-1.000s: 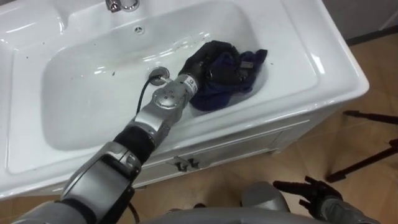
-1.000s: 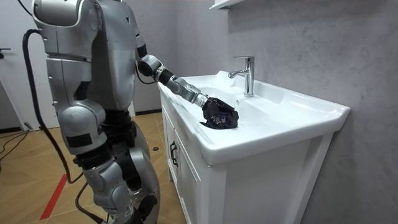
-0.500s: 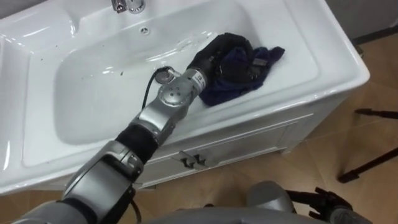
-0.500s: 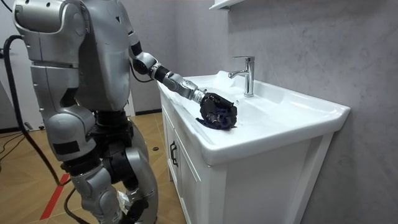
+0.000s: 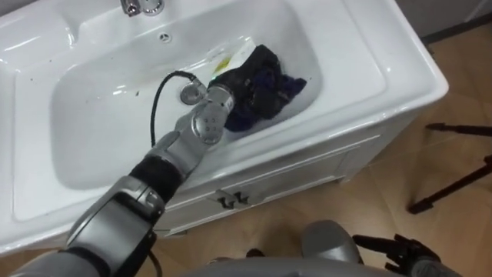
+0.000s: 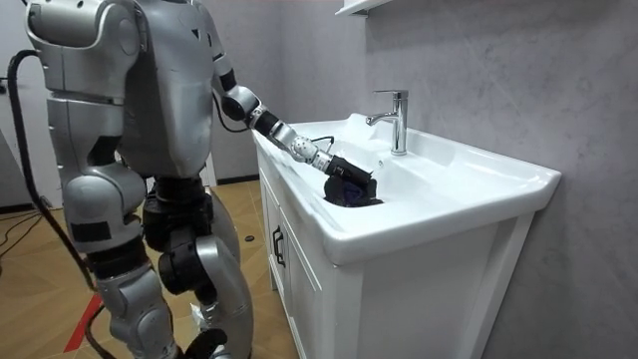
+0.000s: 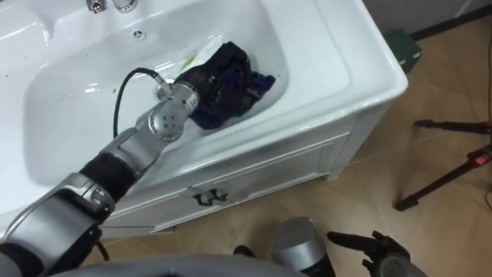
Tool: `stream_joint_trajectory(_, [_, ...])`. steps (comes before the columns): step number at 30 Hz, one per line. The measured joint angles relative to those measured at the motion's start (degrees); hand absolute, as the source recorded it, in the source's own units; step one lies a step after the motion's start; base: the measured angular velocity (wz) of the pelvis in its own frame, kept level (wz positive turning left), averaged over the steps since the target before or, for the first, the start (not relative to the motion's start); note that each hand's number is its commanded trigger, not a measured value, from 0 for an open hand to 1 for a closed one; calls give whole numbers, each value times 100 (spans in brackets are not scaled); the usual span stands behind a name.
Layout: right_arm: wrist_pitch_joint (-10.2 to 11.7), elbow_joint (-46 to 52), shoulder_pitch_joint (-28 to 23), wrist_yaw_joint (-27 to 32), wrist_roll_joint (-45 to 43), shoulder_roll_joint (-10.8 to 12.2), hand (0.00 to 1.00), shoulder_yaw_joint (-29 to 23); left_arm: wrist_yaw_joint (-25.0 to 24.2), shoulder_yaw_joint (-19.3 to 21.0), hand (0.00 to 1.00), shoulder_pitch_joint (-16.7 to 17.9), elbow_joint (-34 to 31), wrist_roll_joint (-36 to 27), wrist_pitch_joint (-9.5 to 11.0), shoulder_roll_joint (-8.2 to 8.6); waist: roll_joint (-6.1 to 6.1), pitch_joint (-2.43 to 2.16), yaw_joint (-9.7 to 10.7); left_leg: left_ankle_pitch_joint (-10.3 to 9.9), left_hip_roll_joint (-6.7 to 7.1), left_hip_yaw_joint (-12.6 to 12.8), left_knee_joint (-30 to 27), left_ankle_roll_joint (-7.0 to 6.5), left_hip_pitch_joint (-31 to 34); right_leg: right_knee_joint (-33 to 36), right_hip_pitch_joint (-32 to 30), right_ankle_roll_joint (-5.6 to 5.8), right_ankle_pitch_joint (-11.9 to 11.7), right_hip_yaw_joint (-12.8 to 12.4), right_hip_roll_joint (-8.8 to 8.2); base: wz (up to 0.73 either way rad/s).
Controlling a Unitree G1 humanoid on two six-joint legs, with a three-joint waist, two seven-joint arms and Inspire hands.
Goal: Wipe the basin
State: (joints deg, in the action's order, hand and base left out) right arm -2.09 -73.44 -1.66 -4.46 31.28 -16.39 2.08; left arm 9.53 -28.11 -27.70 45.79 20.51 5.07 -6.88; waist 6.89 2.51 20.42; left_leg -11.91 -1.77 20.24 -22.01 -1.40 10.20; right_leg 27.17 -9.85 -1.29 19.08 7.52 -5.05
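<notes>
Since half a second earlier, my left hand (image 5: 240, 77) had dragged the cloth (image 5: 280, 86) away from the right wall of the basin (image 5: 92, 131) toward the drain (image 5: 191, 92), bunching it tighter. The arm reached in from the lower left over the front rim, its fingers curled into the dark blue cloth, which lay on the basin floor just right of the drain. The tap (image 5: 142, 6) stood on the back rim, well apart. My right hand (image 7: 382, 254) hung low before the cabinet (image 5: 307, 173), fingers loosely spread and holding nothing. Black tripod legs (image 5: 453, 185) crossed the wooden floor (image 5: 400, 208) on the right.
</notes>
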Motion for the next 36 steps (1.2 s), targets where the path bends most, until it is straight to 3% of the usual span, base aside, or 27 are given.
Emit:
stream_joint_trajectory(4, [-4, 29, 43, 37, -234, -94, 0, 8, 399, 37, 100, -509, 1044, 96, 10, -191, 10, -3, 65, -12, -45, 26, -181, -17, 247, 250, -333, -19, 13, -144, 6, -9])
stream_joint_trajectory(6, [-1, 72, 71, 88, -273, -128, 0, 4, 513, 43, 100, -732, 1373, 109, -3, -245, 61, -29, 138, -41, -67, 58, -269, -62, 375, 401, -512, -36, 45, -159, 0, -8])
stream_joint_trajectory(8, [-12, 88, 170, 138, -469, -146, 0, 1, 659, 224, 100, -942, 1761, 214, -3, -261, 13, 6, 139, -76, -108, 194, -413, -88, 483, 673, -751, -49, 88, -280, -15, -26])
stream_joint_trajectory(10, [-15, 163, 153, 138, -553, -176, 0, 3, 742, 325, 100, -1014, 1876, 395, -11, -284, 64, -3, 143, -128, -167, 289, -545, -96, 590, 826, -922, -70, 100, -343, -34, -26])
stream_joint_trajectory(16, [-60, 214, 202, 133, -437, -209, 0, 15, 934, 319, 100, -1404, 2188, 862, -100, -566, 130, 62, 185, -209, -258, 359, -914, -130, 1045, 1404, -1542, -95, 162, -601, 13, -14])
stream_joint_trajectory(19, [-59, 217, 228, 117, -408, -234, 0, 10, 1087, 288, 100, -1477, 2404, 1024, -134, -754, 160, 85, 303, -215, -288, 458, -985, -123, 1155, 1568, -1730, -154, 166, -656, 15, -12])
stream_joint_trajectory(22, [-51, 225, 264, 124, -409, -308, 0, 3, 1140, 248, 100, -1509, 2573, 1206, -211, -818, 234, 118, 396, -236, -345, 490, -1057, -79, 1169, 1575, -1753, -190, 166, -638, 30, -6])
stream_joint_trajectory(27, [-52, 188, 283, 119, -414, -383, 0, 1, 1140, 228, 100, -1545, 2616, 1805, -250, -1033, 293, 98, 418, -236, -371, 504, -1087, -78, 1269, 1579, -1864, -225, 146, -682, 83, -6])
stream_joint_trajectory(31, [-52, 194, 281, 117, -363, -401, 0, 12, 1139, 85, 100, -1583, 2710, 1890, -264, -1216, 294, 100, 323, -260, -454, 528, -1191, -70, 1362, 1563, -1916, -227, 135, -694, 133, -4])
stream_joint_trajectory(36, [-50, 213, 364, 131, -377, -399, 0, 5, 1133, 87, 100, -1581, 2822, 2265, -265, -1435, 338, 135, 152, -269, -458, 486, -1250, -57, 1443, 1565, -1961, -233, 150, -673, 128, 1])
